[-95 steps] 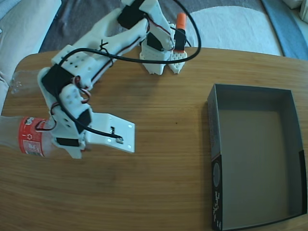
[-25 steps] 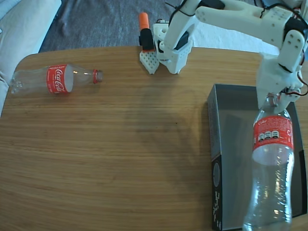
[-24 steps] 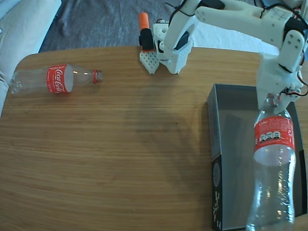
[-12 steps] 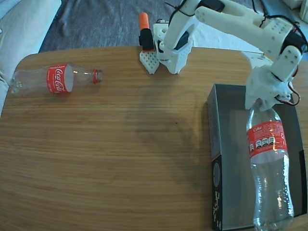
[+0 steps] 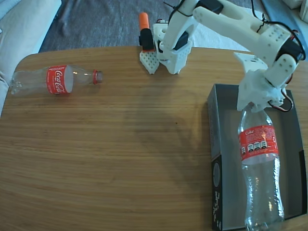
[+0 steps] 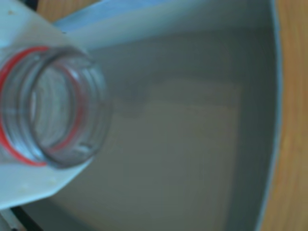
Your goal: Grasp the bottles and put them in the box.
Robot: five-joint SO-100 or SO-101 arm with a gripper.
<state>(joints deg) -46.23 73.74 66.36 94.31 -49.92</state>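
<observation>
Your pincer (image 5: pixel 254 103), clamped on the first bottle's (image 5: pixel 259 168) neck, has dropped it lower into the box (image 5: pixel 219 144); second bottle (image 5: pixel 55 79) waits across the bench (image 5: pixel 120 154).

my wooden table (image 5: pixel 120 159) | bottle (image 5: pixel 55 79) lying far left | box (image 5: pixel 226 144) right | arm base (image 5: pixel 171 48) top edge

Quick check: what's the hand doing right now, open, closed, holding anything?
Hand: closed on the neck of a bottle, over the box.
</observation>
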